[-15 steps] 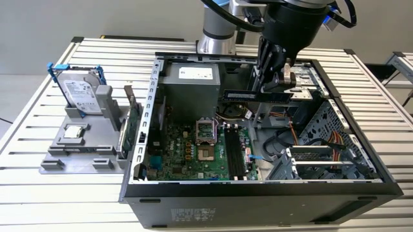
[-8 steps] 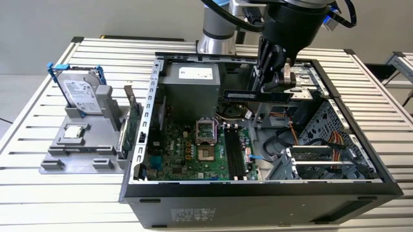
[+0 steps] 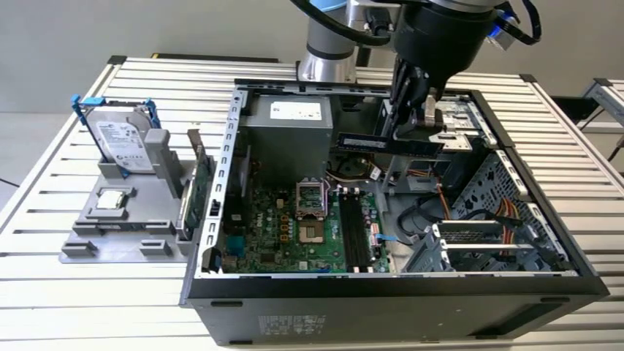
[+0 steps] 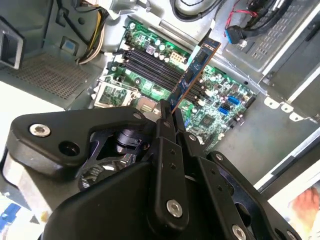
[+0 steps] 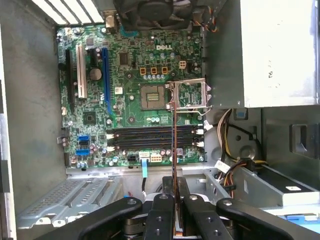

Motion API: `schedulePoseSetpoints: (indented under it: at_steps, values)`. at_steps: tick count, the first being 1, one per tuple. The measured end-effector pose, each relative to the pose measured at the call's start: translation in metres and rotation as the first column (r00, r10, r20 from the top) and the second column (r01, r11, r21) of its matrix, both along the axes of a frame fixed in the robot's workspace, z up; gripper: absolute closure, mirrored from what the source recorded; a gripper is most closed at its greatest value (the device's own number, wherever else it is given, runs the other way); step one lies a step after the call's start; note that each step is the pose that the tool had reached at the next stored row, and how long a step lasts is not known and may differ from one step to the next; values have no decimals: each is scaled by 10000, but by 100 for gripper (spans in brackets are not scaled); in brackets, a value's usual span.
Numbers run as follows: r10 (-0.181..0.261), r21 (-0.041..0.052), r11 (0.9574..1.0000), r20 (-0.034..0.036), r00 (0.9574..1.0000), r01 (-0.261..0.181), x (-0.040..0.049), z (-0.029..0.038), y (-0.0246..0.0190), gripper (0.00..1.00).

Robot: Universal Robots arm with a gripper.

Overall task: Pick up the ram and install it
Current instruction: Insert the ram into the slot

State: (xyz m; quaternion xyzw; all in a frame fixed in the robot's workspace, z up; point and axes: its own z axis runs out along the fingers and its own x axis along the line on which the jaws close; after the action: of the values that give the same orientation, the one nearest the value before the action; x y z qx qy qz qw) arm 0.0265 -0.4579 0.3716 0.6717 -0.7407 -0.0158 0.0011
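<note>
My gripper (image 3: 414, 126) is shut on the ram (image 3: 388, 143), a thin dark stick held level above the open computer case, over its far side. In the second wrist view the ram (image 4: 196, 72) sticks out from the fingertips (image 4: 165, 120) and hangs over the motherboard's long black slots (image 4: 150, 62). In the first wrist view the ram (image 5: 174, 142) appears edge-on as a thin line crossing those slots (image 5: 145, 137), with the gripper (image 5: 174, 195) clamped around its middle. The slots (image 3: 353, 235) lie well below the stick, nearer the case's front.
The case (image 3: 390, 289) lies on its side on a slatted table. Inside are a grey power supply (image 3: 291, 124), an open processor socket (image 3: 310, 212), cables (image 3: 439, 205) and a drive cage (image 3: 487, 241). At the exterior view's left, a grey fixture (image 3: 117, 234) holds a hard drive (image 3: 125, 142) and a green card (image 3: 199, 197).
</note>
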Motion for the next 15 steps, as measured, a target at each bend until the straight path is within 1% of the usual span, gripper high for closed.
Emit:
schedulePoseSetpoints:
  at_steps: [2, 4, 9, 11, 12, 14, 15]
  values:
    - [-365, 0, 9993, 0, 9993, 365, 0, 0, 0, 100]
    - [-675, 0, 9977, 0, 9977, 675, 0, 0, 0, 100]
    - [-1285, 0, 9917, 0, 9917, 1285, 0, 0, 0, 100]
    - [-1551, 1, 9879, 0, 9879, 1551, 0, -1, 0, 100]
    - [-1711, 1, 9853, 0, 9853, 1711, 0, 0, 0, 100]
    - [-2043, 0, 9789, 0, 9789, 2043, 0, 0, 0, 100]
    - [-2223, 1, 9750, 0, 9750, 2223, 0, 0, 0, 100]
